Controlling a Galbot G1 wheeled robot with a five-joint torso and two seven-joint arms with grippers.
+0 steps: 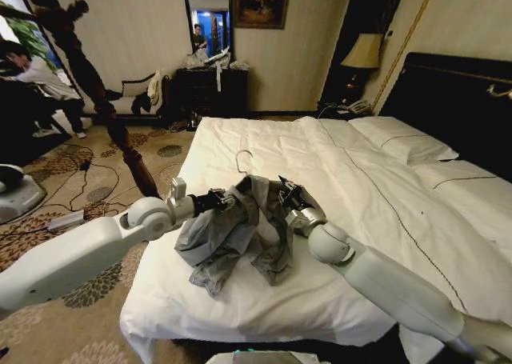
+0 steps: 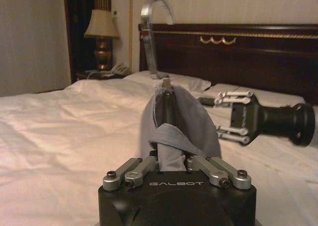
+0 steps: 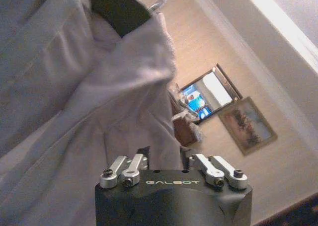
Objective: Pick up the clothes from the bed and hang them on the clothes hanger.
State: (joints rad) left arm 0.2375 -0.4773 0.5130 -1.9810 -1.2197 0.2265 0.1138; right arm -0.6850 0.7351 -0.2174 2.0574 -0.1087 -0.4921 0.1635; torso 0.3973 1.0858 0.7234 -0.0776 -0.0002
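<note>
- Now the left gripper (image 2: pixel 171 161) has its fingers (image 2: pixel 133 167) clenched on a fold of the clothes (image 1: pixel 236 232); in the left wrist view the grey cloth rises straight out from between them.
- The right gripper (image 1: pixel 284 192) is pressed into the opposite side of the garment. In its own wrist view the fingers (image 3: pixel 130 165) are opening with cloth between them, so I judge it to be letting go of the clothes.
- The clothes hang bunched between the two grippers, lifted at the top, with the lower folds trailing onto the white duvet of the bed (image 1: pixel 264 152) near its foot.
- The clothes hanger (image 1: pixel 243 161) is already inside the collar; its silvery hook (image 2: pixel 151 35) stands up above the cloth.
- The fabric looks thin, limp and light. It should drape and slip rather than hold shape, so the shoulder seams beside the hanger look the safest places to take hold.
- Both arms reach in over the foot of the bed: the left stretched from the left side, the right from the right, angled in towards the garment.
</note>
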